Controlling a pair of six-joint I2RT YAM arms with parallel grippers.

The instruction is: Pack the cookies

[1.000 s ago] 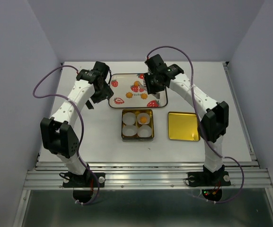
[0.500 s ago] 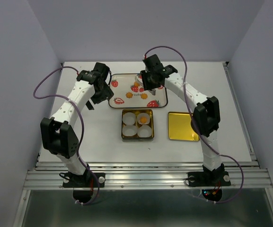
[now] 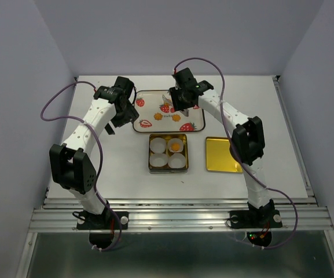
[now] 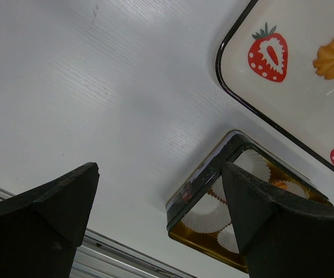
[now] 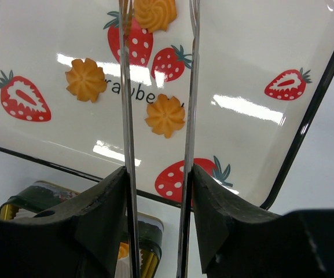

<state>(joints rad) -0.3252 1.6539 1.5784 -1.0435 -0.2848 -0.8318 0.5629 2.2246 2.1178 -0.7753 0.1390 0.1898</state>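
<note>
Three orange-yellow cookies lie on the strawberry-print tray (image 5: 248,58): one (image 5: 86,79) at the left, one (image 5: 165,114) in the middle, one (image 5: 154,13) at the top edge. My right gripper (image 5: 158,174) is shut on a pair of metal tongs (image 5: 126,116). The tongs' two blades reach over the tray and stand on either side of the top cookie. A fourth cookie (image 3: 174,144) sits in a paper cup in the square tin (image 3: 168,168). My left gripper (image 4: 161,197) hangs open and empty over the table, left of the tin (image 4: 204,185).
The gold lid (image 3: 223,154) lies right of the tin. White pleated paper cups (image 3: 157,159) fill the tin's compartments. The tray (image 3: 149,110) sits behind the tin at mid-table. The table's front rail (image 4: 16,194) shows low in the left wrist view.
My right arm has swung left and farther over the tray, and the tongs' blades have spread a little. The left arm has not moved.
</note>
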